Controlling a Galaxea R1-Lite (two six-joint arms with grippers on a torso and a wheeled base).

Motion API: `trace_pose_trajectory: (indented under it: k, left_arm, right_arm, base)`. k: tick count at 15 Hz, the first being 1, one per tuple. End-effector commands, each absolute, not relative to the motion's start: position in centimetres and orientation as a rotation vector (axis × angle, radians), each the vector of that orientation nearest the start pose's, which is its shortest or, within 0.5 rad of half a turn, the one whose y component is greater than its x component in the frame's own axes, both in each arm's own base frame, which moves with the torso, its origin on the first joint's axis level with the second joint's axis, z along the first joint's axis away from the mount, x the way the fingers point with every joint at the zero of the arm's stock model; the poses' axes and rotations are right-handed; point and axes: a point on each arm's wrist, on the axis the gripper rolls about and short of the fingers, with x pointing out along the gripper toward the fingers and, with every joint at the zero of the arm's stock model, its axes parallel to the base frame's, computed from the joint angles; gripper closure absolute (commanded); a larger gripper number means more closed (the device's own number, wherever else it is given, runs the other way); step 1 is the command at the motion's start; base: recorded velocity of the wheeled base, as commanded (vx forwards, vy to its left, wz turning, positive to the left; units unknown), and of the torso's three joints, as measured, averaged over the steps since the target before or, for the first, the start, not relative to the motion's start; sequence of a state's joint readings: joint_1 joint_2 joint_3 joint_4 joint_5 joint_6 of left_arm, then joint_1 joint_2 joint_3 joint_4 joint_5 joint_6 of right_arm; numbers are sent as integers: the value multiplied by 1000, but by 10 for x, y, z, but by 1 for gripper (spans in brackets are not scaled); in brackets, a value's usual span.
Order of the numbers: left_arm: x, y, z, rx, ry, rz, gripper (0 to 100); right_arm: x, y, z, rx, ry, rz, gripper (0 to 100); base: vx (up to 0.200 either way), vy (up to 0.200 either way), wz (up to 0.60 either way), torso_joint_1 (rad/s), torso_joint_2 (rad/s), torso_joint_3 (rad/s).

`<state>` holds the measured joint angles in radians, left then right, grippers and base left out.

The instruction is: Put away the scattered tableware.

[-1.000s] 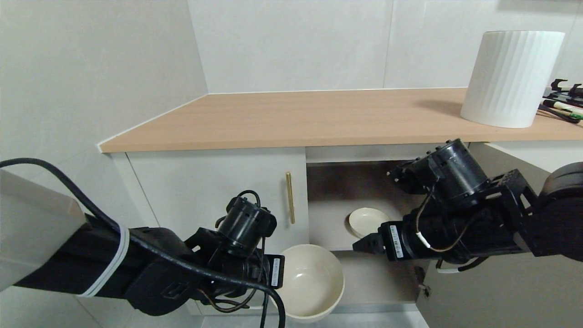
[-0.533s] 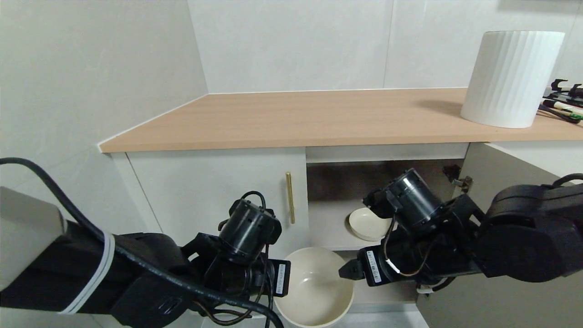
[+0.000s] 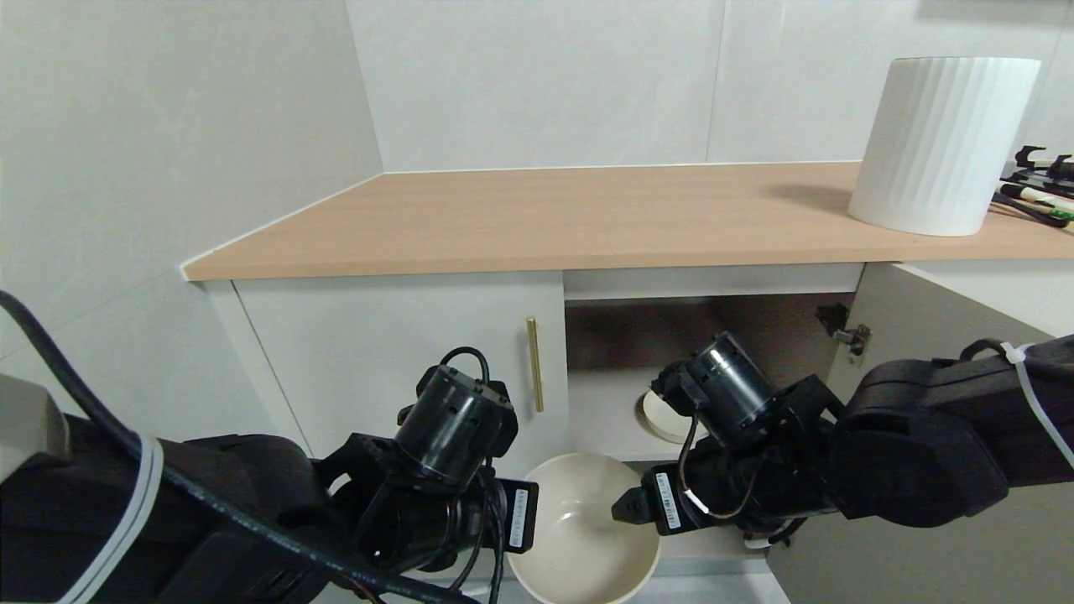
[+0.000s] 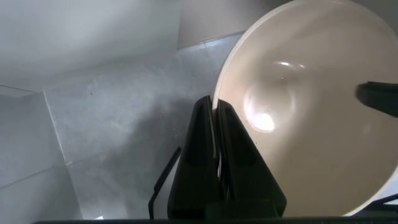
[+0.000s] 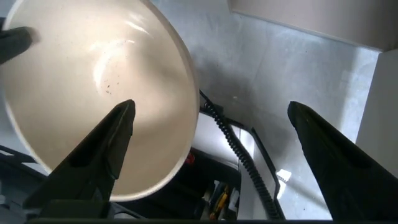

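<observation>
- The left claw (image 4: 214, 102) is pressed together on the rim of the cream bowl (image 4: 311, 112), one finger inside the wall and one outside. That's a tight pinch.
- From the head view, the bowl (image 3: 583, 528) hangs in the air, mouth up. It sits low in front of the open cabinet (image 3: 638, 335), with the left claw (image 3: 524, 524) at its left edge.
- Grey floor (image 4: 112, 124) shows beneath the bowl.
- The right claw (image 3: 625, 507) is right at the bowl's opposite edge, its tip just over the rim.
- In its own wrist view the right claw (image 5: 211, 109) is spread wide. One finger (image 5: 106, 155) hangs over the bowl's (image 5: 93, 93) inside, and the other is well outside, over the floor. The rim sits between them, and I can't tell whether either finger touches it.
- A small cream plate (image 3: 663, 417) lies flat on the shelf (image 3: 600, 403) inside the cabinet, partly hidden behind the right arm.
- The cabinet's left door (image 3: 394, 344) is closed, with a gold handle (image 3: 532, 363) upright at its edge. The right door (image 3: 923, 554) stands open.
- Up on the bench (image 3: 545, 218), a white ribbed container (image 3: 944, 143) stands upright near the right end. Some utensils (image 3: 1036, 189) lie just beside it at the far edge.
</observation>
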<state>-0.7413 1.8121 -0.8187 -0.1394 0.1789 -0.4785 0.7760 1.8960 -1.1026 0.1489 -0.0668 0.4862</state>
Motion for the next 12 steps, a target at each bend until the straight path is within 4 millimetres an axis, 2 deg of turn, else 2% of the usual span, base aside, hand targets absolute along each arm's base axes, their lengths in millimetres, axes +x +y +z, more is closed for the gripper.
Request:
trace_pose_trajectory:
  k: [1, 12]
  left_arm:
    - [221, -197, 110, -60, 870, -328, 100]
    - [221, -198, 109, -63, 874, -326, 100]
  right_arm:
    - [239, 233, 127, 40, 1009, 419, 100]
    - [239, 232, 126, 36, 1014, 418, 100]
  base:
    - [0, 0, 0, 0, 0, 0]
    - [0, 0, 0, 0, 0, 0]
